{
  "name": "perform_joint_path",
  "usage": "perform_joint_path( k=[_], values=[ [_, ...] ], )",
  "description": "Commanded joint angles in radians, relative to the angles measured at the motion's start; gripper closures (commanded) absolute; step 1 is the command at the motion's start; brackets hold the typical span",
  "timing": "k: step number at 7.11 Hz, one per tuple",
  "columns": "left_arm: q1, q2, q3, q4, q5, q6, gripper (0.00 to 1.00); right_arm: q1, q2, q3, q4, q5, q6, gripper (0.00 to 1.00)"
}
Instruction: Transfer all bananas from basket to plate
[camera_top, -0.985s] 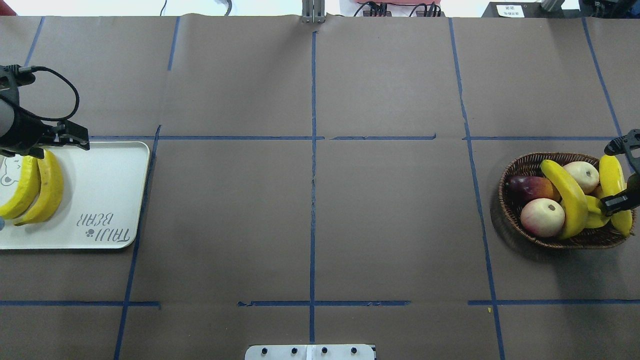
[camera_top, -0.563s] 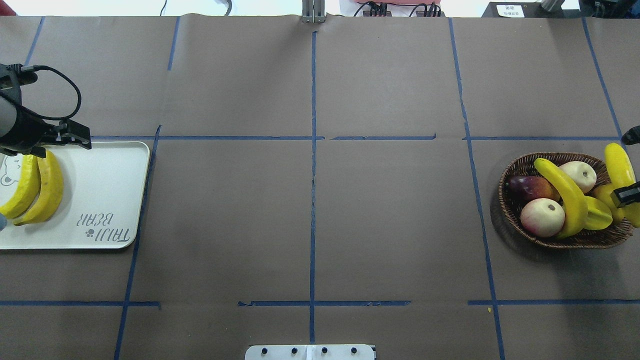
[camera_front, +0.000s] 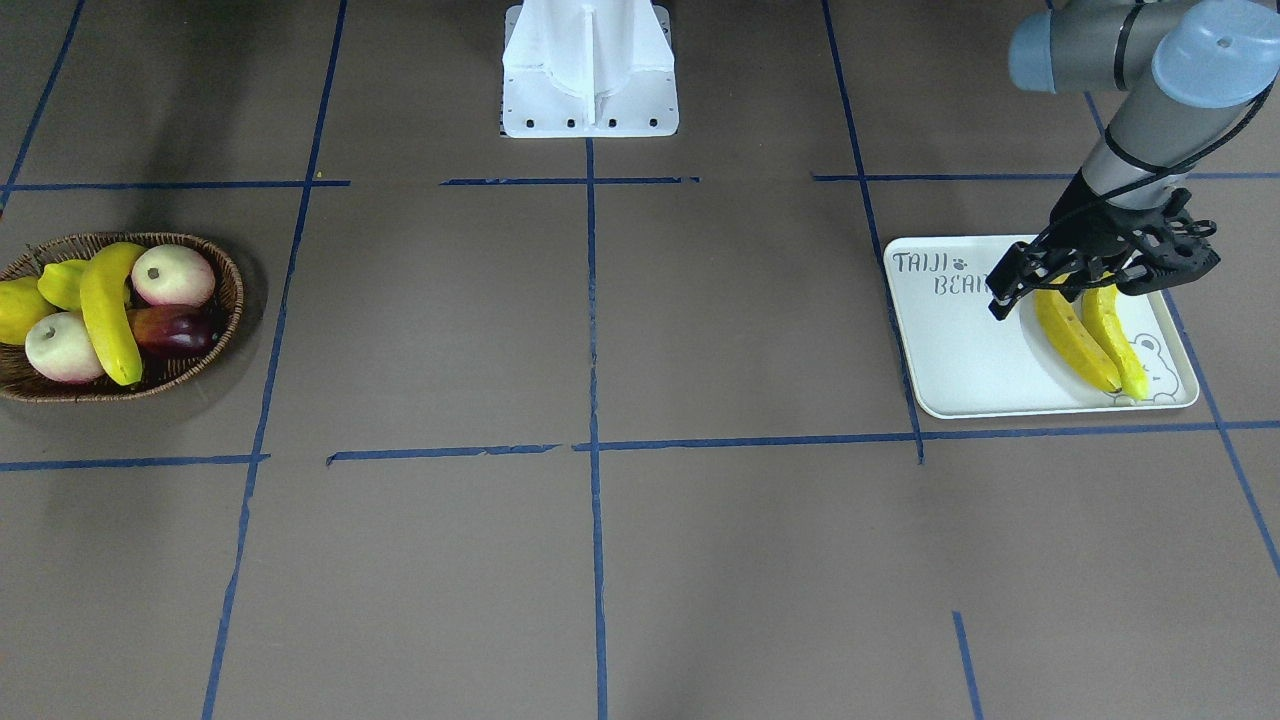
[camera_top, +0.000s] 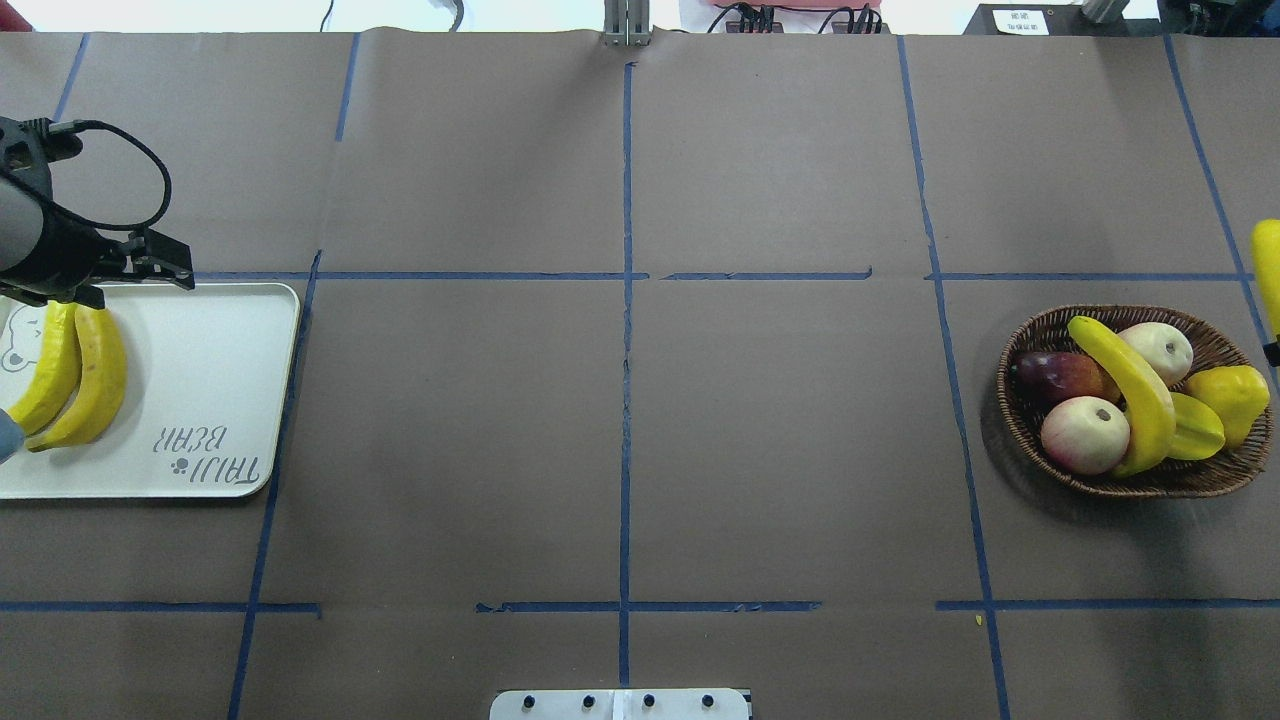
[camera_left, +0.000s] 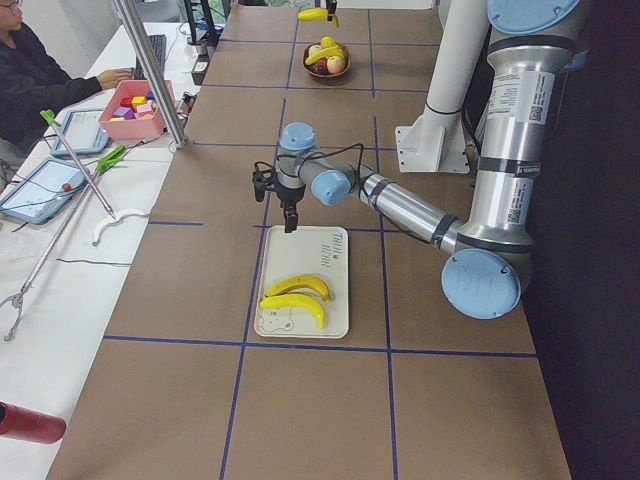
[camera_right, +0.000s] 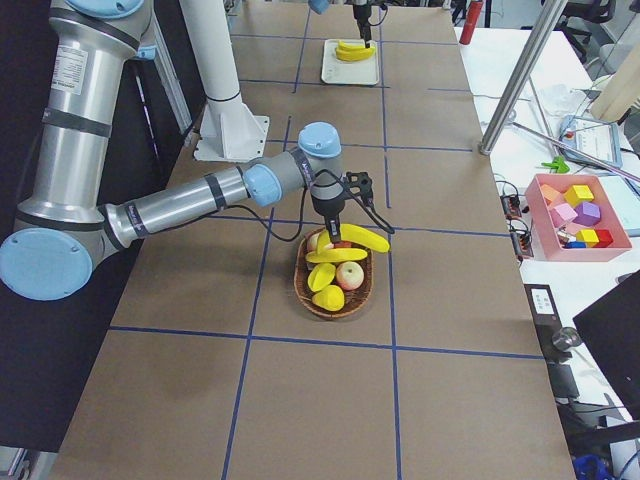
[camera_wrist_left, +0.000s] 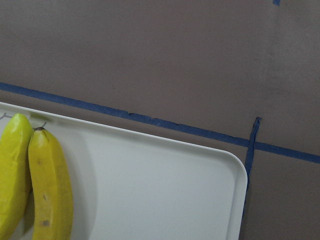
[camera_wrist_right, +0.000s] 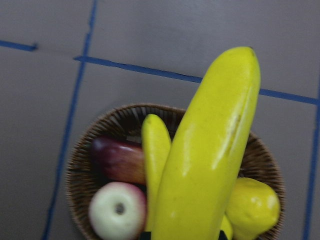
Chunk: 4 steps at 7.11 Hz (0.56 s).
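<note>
**Lifting the third banana (camera_top: 1268, 270) clear of the basket (camera_top: 1005, 400)**

Front-facing view: the right arm is out of shot. One banana (camera_front: 108, 310) lies across the other fruit in the basket. Two bananas (camera_front: 1075, 340) lie side by side on the plate (camera_front: 960, 380). The left end effector (camera_front: 1070, 295) hovers over their upper ends, fingers spread and empty.

Overhead view: a second ago the third banana lay at the basket's right edge. Now it hangs at the frame's right border, past the basket's far rim, and a yellow fruit (camera_top: 1235, 395) that it covered is exposed. By my count two are delivered, one is in transit and one is left. The left end effector has crept slightly toward the plate's far edge.

Exterior left view: the left arm stretches low over the worktop (camera_left: 320, 400), wrist turned down at the plate's far edge.

Exterior right view: the right arm reaches out almost level, wrist bent down. The right end effector (camera_right: 337, 230) pinches the third banana above the basket.

Left wrist view: a plate corner and two banana ends show, but no fingers.

Right wrist view: the third banana fills the frame, held over the basket and apart from the fruit below.
</note>
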Motion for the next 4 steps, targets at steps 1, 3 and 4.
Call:
perform_joint_path(
  k=[1,3,4],
  values=[
    [0.001,-0.071,-0.017,-0.026,-0.002,-0.130,0.00,-0.004,0.234,-0.047,0.016,0.169,0.205,0.99],
    [0.100,-0.186,-0.012,-0.139,-0.001,-0.401,0.00,-0.146,0.367,-0.097,0.254,0.161,0.574,0.99],
    [0.117,-0.218,-0.012,-0.208,0.002,-0.526,0.00,-0.250,0.376,-0.124,0.453,0.056,0.754,0.99]
  ],
)
